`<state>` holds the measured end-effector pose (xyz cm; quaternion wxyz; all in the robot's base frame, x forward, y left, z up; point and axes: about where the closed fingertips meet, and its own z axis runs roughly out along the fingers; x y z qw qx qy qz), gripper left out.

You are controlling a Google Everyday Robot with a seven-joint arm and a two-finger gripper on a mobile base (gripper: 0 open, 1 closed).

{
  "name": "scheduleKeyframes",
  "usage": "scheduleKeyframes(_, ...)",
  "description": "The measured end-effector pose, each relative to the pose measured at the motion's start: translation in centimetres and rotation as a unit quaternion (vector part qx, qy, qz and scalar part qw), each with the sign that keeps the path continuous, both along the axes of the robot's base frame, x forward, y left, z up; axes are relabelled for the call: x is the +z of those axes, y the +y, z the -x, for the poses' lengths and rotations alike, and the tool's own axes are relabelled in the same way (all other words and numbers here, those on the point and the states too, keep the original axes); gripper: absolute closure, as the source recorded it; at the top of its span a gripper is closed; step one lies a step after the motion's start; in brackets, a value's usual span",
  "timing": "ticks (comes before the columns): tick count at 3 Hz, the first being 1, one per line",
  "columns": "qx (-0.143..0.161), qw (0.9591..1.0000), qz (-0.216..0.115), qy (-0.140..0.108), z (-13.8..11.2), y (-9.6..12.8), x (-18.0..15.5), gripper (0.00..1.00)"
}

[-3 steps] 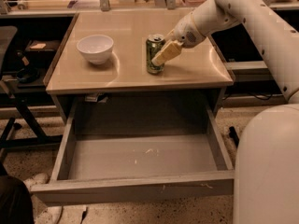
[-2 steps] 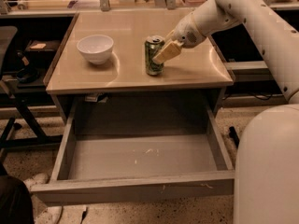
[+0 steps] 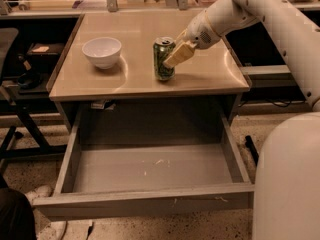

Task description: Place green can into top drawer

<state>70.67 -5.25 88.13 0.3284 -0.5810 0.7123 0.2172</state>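
Gaping open nearest the camera, the top drawer [image 3: 145,204] is pulled well out past the front edge of the table [image 3: 205,79], its flat front panel closest. Its grey floor carries only a few pale scuffs. Nothing lies inside, so the delivery itself is not done. What is done, as far as one can see, is that the drawer is ready to receive.

Beyond the front edge, the green can [image 3: 162,66] stands upright on the table top, about midway along that edge and set a little back from it. Its base sits flat on the surface, so I judge it has not been lifted.

The hand [image 3: 179,54] is at the can's upper right side and touches it, coming in from the direction of the far right corner. Whether it has clenched on the can or only lies against it, I cannot tell. The can shows no tilt that would settle the matter.

A white bowl [image 3: 102,51] sits to the left of the can, nearer the left edge and a touch farther back, apart from both can and hand. It has no part in the job.

By my reading the task is at the grasping step, early on. A lift off the table, a carry forward over the front edge, a lowering into the drawer and a release all remain.
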Motion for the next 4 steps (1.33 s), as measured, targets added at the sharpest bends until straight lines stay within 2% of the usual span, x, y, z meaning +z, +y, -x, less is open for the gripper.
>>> scheduleKeyframes(1,-0.026,0.9993,0.001,-0.026,2.6,-1.9,3.0,1.0)
scheduleKeyframes(2,-0.078,0.9952,-0.01,-0.059,7.4,-4.4,6.6,1.0)
scheduleKeyframes(3,-0.128,0.99,-0.021,-0.056,12.7,-6.0,7.2,1.0)
scheduleKeyframes(4,-0.13,0.9912,-0.004,-0.024,14.5,-6.6,3.5,1.0)
